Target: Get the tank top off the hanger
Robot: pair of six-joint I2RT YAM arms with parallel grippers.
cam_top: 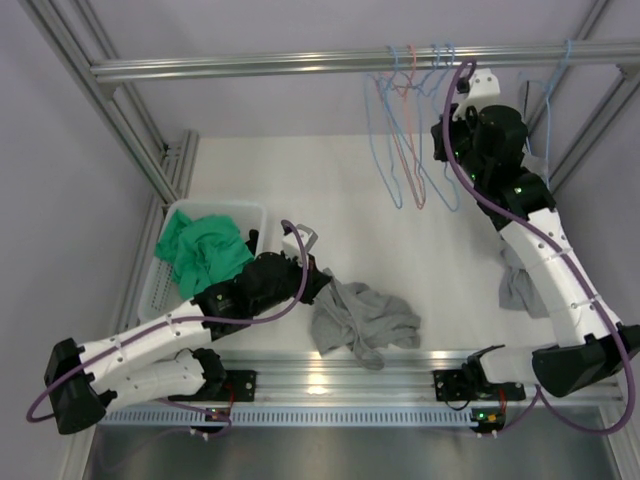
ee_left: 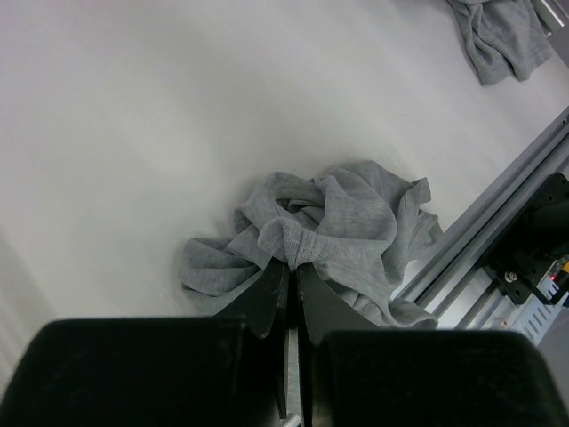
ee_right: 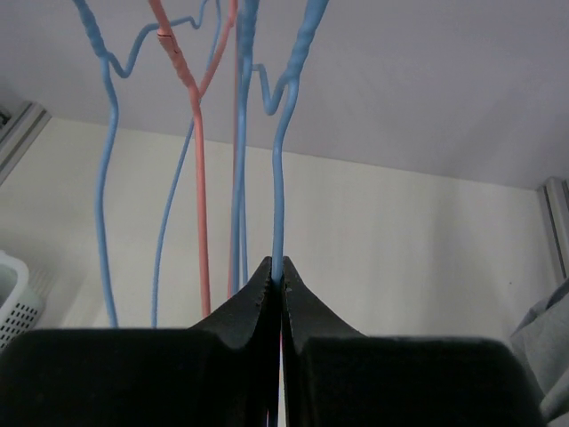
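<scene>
Overhead, left tool (cam_top: 322, 284): low over the counter (cam_top: 300, 190), its tip at the edge of the grey tank top (cam_top: 365, 320).
Overhead, grey tank top: crumpled in a heap on the counter, off any hanger, just behind the front rail (cam_top: 380, 372).
Overhead, right tool (cam_top: 445, 138): raised to the hangers that dangle from the overhead rail (cam_top: 300, 66).
Overhead, white basket (cam_top: 160, 285): at the left of the counter, with green cloth (cam_top: 205, 250) inside.
Overhead, second grey garment (cam_top: 520, 290): on the counter, partly under the right arm.
Left wrist, left tool (ee_left: 292, 271): fingers pressed together, pinching a bunched fold of the grey tank top (ee_left: 347, 218).
Left wrist, second grey garment (ee_left: 502, 36): well apart, at the far corner of the frame.
Right wrist, right tool (ee_right: 277, 277): fingers clamped tight on the thin wire of a blue hanger (ee_right: 279, 178).
Right wrist, pink hanger (ee_right: 201, 196): hanging bare just left of the gripped wire, among further blue wires.
Right wrist, basket corner (ee_right: 18, 307): visible at the lower left.
</scene>
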